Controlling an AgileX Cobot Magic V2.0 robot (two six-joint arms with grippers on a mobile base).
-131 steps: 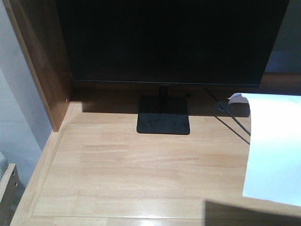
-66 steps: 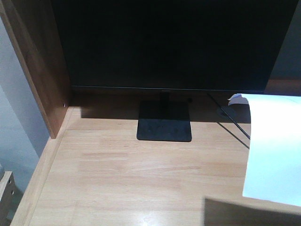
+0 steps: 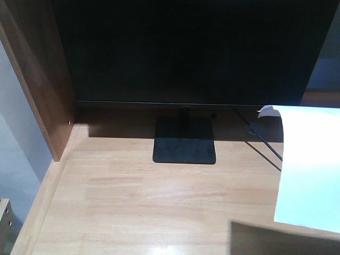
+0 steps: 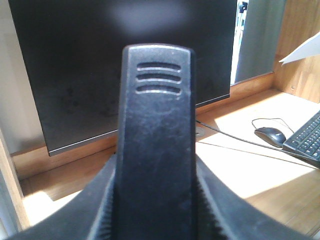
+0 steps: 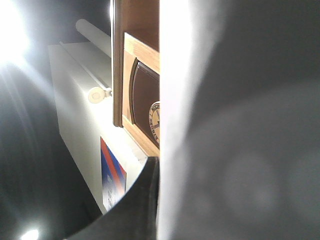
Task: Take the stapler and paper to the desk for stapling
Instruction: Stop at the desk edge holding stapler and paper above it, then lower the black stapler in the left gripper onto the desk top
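Black plastic fills the middle of the left wrist view: the stapler (image 4: 156,125) stands upright between the ribbed fingers (image 4: 102,210) of the left gripper (image 4: 157,210), which is clamped on its sides. Its top, marked by three short grooves, points toward the monitor (image 4: 125,65). It is held above the desk (image 4: 260,185), not resting on it.

The paper (image 3: 311,164) hangs over the right side of the desk (image 3: 149,202), and its far corner curls near the monitor's lower edge. In the right wrist view the same sheet (image 5: 172,100) runs edge-on down the frame as a bright white strip. The right gripper (image 5: 162,200) is closed on it, with one dark finger (image 5: 142,210) against its left face. The area to the right of the strip is a grey blur.

The front view shows the paper's flat face, the monitor's square base (image 3: 184,147), the brown side panel (image 3: 40,85) and a thin cable (image 3: 263,143). Only the left wrist view shows the stapler, a mouse (image 4: 270,135) and a keyboard (image 4: 306,140). It catches just one white corner of the paper (image 4: 306,49), up in the air at the right.

By count there is one stapler, one sheet, one monitor, one mouse, one keyboard and two grippers.
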